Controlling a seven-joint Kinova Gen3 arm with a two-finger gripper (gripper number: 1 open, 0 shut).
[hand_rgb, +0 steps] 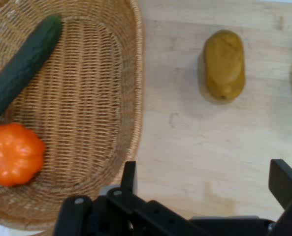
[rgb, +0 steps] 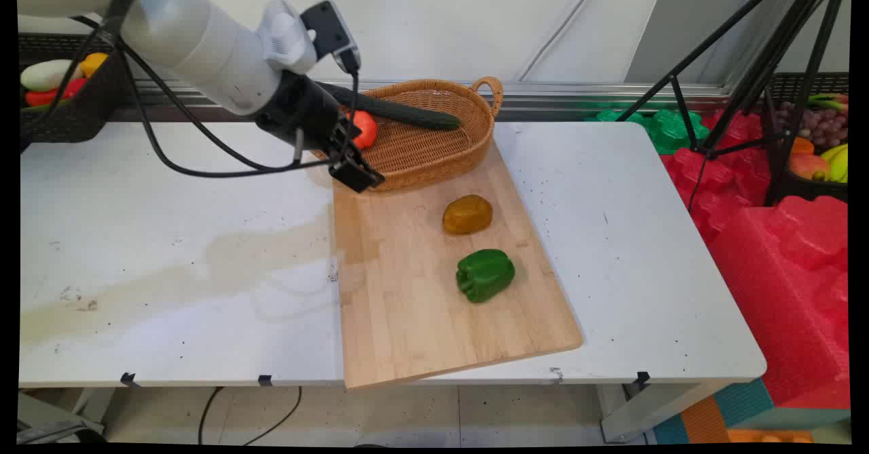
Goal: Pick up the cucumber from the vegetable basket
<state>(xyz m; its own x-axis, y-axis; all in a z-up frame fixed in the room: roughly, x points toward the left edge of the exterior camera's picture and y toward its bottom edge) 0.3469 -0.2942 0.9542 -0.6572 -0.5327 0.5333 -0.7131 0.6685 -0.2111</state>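
Your gripper (hand_rgb: 205,182) hangs with its fingers spread wide and nothing between them, over the wooden board (rgb: 434,284) at the wicker basket's (hand_rgb: 131,98) rim. In the basket, just off one finger, sit an orange pumpkin (hand_rgb: 14,153) and a cucumber (hand_rgb: 22,66). Ahead of the hand lies a brownish-yellow vegetable (hand_rgb: 224,64), perhaps a potato; beyond it, a green bell pepper (rgb: 485,274).

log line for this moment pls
gripper open, empty, over board by basket rim | basket: cucumber, orange pumpkin | board: potato, green pepper
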